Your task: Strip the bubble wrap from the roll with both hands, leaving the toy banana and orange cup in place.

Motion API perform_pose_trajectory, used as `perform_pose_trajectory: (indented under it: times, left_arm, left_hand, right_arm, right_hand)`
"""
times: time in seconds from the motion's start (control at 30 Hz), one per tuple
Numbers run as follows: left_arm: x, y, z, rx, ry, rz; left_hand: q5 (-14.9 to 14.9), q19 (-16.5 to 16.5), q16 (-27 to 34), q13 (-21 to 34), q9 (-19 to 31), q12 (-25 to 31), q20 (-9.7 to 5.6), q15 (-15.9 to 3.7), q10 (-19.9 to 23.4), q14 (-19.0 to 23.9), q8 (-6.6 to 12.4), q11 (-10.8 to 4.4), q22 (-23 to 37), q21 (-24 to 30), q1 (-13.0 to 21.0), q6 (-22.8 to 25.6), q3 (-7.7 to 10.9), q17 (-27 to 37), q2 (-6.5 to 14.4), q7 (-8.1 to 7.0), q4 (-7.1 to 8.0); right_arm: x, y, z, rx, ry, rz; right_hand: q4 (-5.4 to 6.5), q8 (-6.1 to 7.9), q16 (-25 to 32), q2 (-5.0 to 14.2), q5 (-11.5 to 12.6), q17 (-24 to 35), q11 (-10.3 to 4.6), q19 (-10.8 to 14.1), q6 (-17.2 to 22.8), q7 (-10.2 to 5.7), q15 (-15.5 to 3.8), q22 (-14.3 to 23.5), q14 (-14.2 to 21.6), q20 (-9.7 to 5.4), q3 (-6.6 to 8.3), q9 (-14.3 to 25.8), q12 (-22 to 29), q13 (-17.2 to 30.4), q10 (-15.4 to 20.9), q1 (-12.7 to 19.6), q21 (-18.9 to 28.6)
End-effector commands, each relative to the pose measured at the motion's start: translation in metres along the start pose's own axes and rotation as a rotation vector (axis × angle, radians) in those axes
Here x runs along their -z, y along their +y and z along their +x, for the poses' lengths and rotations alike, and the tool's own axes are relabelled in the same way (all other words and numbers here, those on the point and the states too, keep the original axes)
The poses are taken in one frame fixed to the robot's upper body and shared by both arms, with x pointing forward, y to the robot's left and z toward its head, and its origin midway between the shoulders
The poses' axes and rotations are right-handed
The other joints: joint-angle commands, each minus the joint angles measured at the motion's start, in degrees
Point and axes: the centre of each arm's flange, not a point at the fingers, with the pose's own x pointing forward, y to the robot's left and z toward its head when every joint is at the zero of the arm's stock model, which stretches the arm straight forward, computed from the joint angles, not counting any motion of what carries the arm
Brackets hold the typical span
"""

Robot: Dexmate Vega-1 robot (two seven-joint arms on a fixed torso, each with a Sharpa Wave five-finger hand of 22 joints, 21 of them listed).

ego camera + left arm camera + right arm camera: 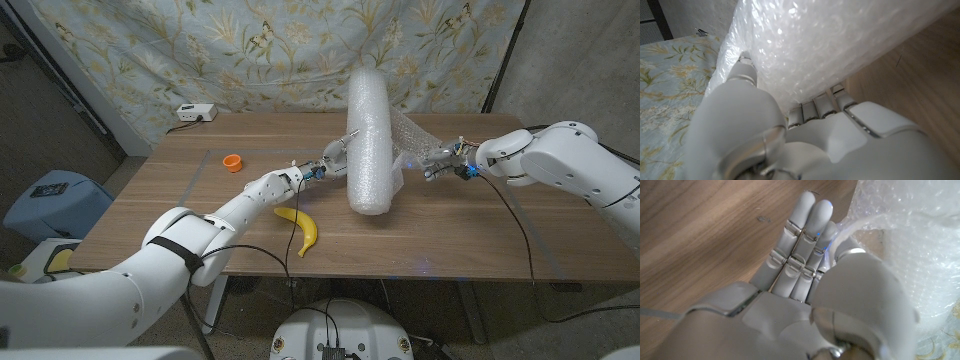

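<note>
Orange cup (232, 161) upright, apart from banana (303, 227).

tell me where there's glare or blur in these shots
Head view: sharp and evenly lit, soft sheen on the bubble wrap roll. Left wrist view: bright speckled glare on the wrap, the close left hand soft. Right wrist view: right hand slightly blurred, the loose wrap sheet washed out.

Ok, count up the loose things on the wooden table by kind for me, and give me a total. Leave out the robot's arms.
Big white bubble wrap roll, with a loose tail pulled right: 1
Yellow toy banana: 1
Small orange cup: 1
White boxy device with a cable at the far left edge: 1
Total: 4
</note>
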Motion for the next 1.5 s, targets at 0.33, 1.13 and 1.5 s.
perform_pose_trajectory:
  times: [0.33,1.13,1.5]
  left_arm:
    - [-0.013,-0.019,-0.009,0.037,-0.025,-0.050]
    - [0.000,-0.018,-0.023,0.062,-0.040,-0.189]
    - [0.000,-0.017,-0.030,0.063,-0.032,-0.195]
  left_hand:
    - [-0.3,0.4,0.5,0.1,0.4,0.1,-0.05,-0.03,0.7,0.9,0.60,-0.02,0.1,-0.1,-0.6,1.2,0.97,0.0,0.3,0.08,0.35]
    - [-0.4,0.0,0.6,0.2,0.8,-0.1,0.23,0.28,0.2,-0.2,0.19,0.49,0.1,-0.5,-1.0,0.9,1.12,-0.2,0.4,0.31,-0.01]
    - [-0.4,-0.5,0.5,0.2,0.9,-0.4,0.42,0.76,-0.6,-0.8,-0.11,0.70,0.1,-0.8,-1.6,0.6,1.05,-0.4,0.3,0.32,0.01]
  right_arm:
    - [-0.004,0.002,0.000,-0.009,-0.003,-0.021]
    - [-0.011,0.003,-0.001,-0.009,0.010,-0.055]
    - [-0.013,0.005,-0.001,-0.007,0.004,-0.059]
  right_hand:
    - [0.01,0.46,-0.7,0.10,-0.1,0.6,0.00,-0.7,-0.1,0.13,-0.08,-0.1,0.6,0.02,-0.64,0.3,-0.5,0.2,0.4,0.9,1.4]
    - [0.07,0.45,-1.9,0.30,-0.2,1.3,0.22,-1.9,0.0,-0.07,-0.08,-0.5,0.6,0.03,-1.26,0.4,-1.1,0.6,0.5,1.2,3.4]
    - [0.05,0.43,-2.3,0.36,-0.2,1.6,0.27,-2.3,-0.1,-0.15,-0.09,-0.7,0.7,0.02,-1.51,0.4,-1.4,0.8,0.6,1.4,4.3]
